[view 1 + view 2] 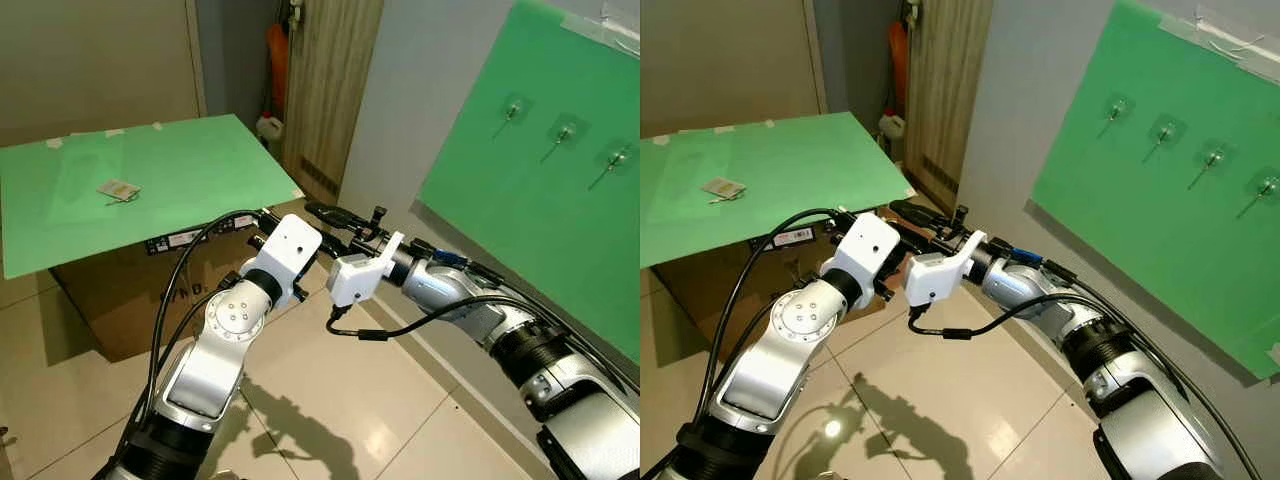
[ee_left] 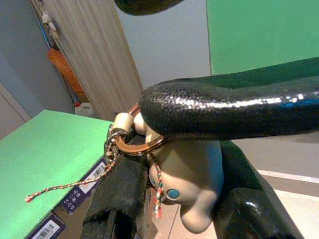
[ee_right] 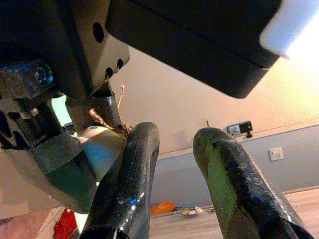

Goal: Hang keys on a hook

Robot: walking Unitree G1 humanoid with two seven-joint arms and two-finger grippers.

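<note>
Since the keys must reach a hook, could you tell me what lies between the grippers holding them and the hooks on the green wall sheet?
In the left eye view, only open air and grey wall separate the left gripper and right gripper from the hooks.

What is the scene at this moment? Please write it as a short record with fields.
held item: keyring with a cream figure, on a copper ring
left end effector: shut on the keyring
right end effector: open, one finger beside the ring
hooks: a row on the green wall panel, nothing hanging on them
table: green top, small item lying on it
</note>
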